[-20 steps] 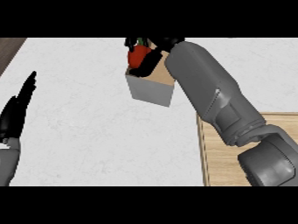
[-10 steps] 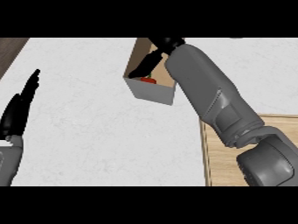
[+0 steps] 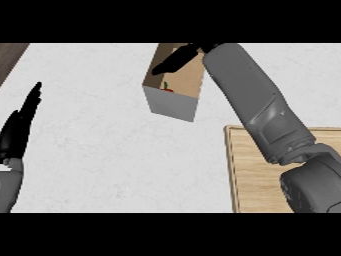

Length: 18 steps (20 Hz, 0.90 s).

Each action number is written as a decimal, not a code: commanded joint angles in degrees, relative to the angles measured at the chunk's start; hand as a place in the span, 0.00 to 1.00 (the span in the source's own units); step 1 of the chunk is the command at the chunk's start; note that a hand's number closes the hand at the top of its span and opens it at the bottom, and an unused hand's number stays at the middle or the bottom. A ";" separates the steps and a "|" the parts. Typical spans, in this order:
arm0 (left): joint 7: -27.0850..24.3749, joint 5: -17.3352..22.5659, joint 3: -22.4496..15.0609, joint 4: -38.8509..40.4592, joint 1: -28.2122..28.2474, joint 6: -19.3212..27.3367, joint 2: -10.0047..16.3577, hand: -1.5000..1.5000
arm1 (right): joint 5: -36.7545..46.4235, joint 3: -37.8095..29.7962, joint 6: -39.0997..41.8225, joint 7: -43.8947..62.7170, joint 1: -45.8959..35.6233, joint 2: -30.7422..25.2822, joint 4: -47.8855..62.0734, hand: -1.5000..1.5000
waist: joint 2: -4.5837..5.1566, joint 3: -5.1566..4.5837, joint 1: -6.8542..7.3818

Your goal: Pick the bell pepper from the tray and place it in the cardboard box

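bell pepper (image 3: 166,89): red, inside cardboard box (image 3: 171,104) | box: open-topped, upright | tray (image 3: 251,186): wooden, lower right

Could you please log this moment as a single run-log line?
pepper: inside box | right hand: open, above box | left hand: open, resting at left | tray: lower right

One cardboard box (image 3: 171,105), one red bell pepper (image 3: 166,89), one wooden tray (image 3: 248,175) and one white counter (image 3: 92,125). Two hands are in view: the left robot hand (image 3: 18,127) and the right robot hand (image 3: 174,59).
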 commanded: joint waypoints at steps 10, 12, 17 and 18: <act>-0.47 -0.46 0.32 -0.73 -0.05 0.97 -0.28 0.50 | -4.68 -5.35 10.94 -1.77 4.62 -15.05 0.83 0.00 | 0.58 0.08 0.04; -0.43 0.02 -0.28 -1.21 0.70 0.33 -1.03 0.50 | -4.31 -5.15 11.59 -2.01 5.28 -17.26 0.77 0.00 | 0.98 0.12 1.01; 0.38 0.11 -0.32 -0.98 -0.68 -0.16 -0.83 0.50 | -3.52 -4.45 18.37 -5.31 7.42 -23.70 0.24 0.00 | 0.96 0.21 0.12; -0.07 -0.38 -0.01 -0.83 -0.76 0.19 -0.15 0.50 | -3.49 -4.56 17.92 -5.17 7.33 -24.68 0.14 0.00 | 1.57 0.24 1.01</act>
